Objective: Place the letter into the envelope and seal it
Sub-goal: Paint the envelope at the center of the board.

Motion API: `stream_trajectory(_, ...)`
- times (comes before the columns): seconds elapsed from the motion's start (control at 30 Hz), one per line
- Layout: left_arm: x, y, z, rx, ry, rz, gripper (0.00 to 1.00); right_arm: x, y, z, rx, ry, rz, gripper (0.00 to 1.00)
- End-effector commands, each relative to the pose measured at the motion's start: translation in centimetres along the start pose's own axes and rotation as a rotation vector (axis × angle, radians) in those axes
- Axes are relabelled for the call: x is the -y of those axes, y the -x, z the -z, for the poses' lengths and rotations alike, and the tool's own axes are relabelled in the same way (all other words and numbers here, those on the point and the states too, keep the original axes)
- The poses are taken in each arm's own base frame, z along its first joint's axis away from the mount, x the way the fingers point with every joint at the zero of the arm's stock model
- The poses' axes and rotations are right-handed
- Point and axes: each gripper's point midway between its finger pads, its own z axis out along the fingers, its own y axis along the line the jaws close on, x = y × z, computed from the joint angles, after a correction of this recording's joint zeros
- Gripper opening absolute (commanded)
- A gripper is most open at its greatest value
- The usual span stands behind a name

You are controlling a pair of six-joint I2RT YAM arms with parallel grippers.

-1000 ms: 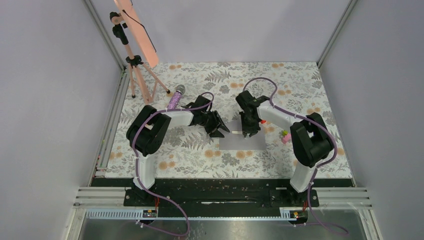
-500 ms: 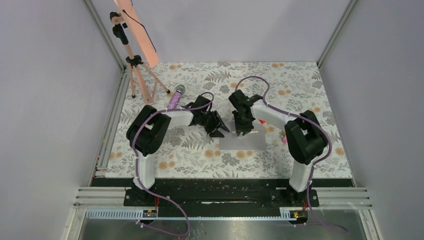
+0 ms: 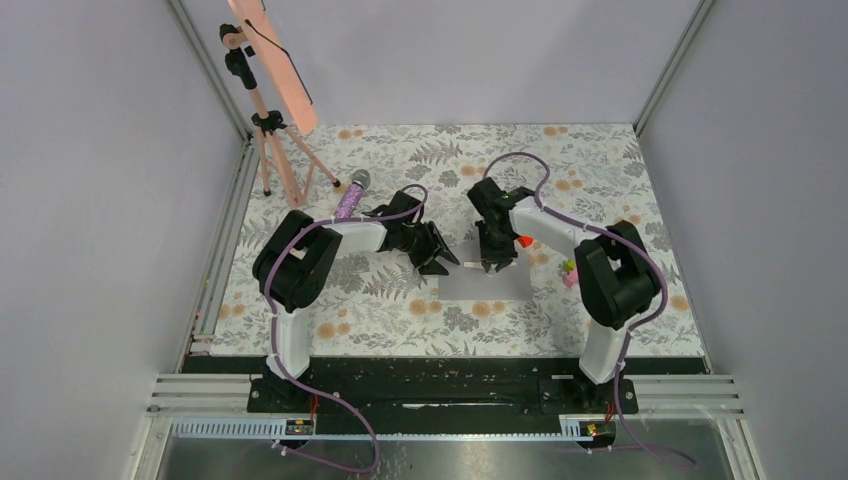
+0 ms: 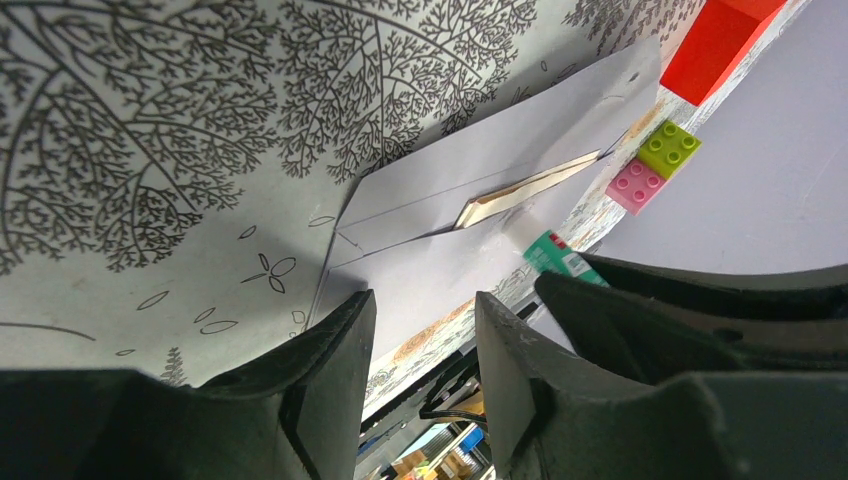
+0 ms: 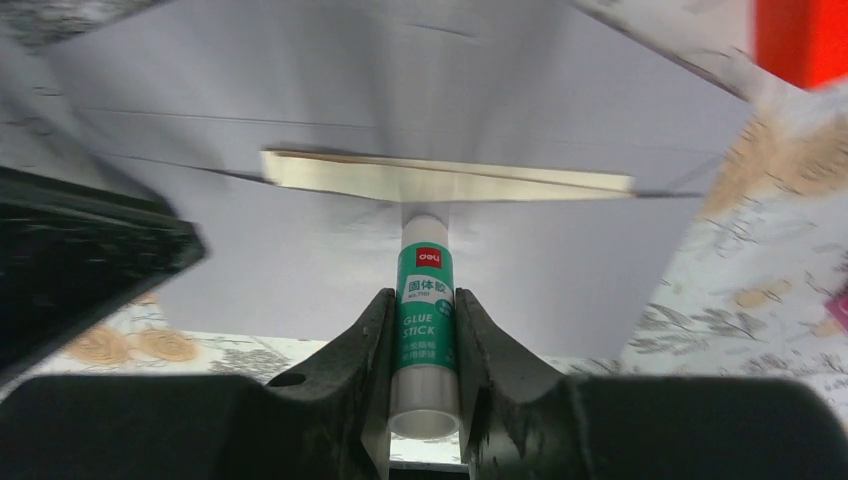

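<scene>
Your right gripper point(image 5: 421, 300) is clamped on a green-and-white glue stick point(image 5: 427, 330). Its tip reaches the cream letter point(image 5: 440, 178), a thin strip poking from the opening of the grey-lilac envelope point(image 5: 300, 250), which lies flat on the floral table point(image 3: 600, 160). Your left gripper point(image 4: 422, 305) hangs over the envelope's left end, fingers parted with nothing between them; farther back are a purple microphone point(image 3: 350, 200) and a tripod point(image 3: 268, 125).
</scene>
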Motion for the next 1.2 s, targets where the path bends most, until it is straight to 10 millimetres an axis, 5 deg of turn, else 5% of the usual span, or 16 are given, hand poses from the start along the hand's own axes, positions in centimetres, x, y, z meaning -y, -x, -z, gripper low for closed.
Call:
stream_trajectory(0.0,-4.2,-0.4,-1.0,-0.002,0.129,0.044,0.44,-4.4,-0.1,-0.2,-0.02,0.044,0.083,0.0)
stream_trajectory(0.17,-4.1,-0.4,-1.0,-0.001,0.13,0.043,0.44,-4.9,0.5,-0.1,0.002,0.03,0.097,0.0)
stream_trajectory(0.47,-4.1,-0.3,-1.1,-0.007,0.129,0.038,0.44,1.9,-1.4,-1.5,-0.04,-0.062,0.009,0.0)
stream_trajectory(0.6,-4.2,-0.4,-1.3,-0.014,0.131,0.039,0.44,2.8,-1.3,-0.9,-0.027,-0.063,0.003,0.0)
stream_trajectory(0.97,-4.3,-0.4,-1.1,-0.009,0.131,0.04,0.44,1.9,3.8,6.1,0.192,0.042,-0.068,0.0)
stream_trajectory(1.17,-4.2,-0.4,-1.2,-0.011,0.126,0.037,0.44,2.0,4.8,7.9,0.26,0.104,-0.122,0.0)
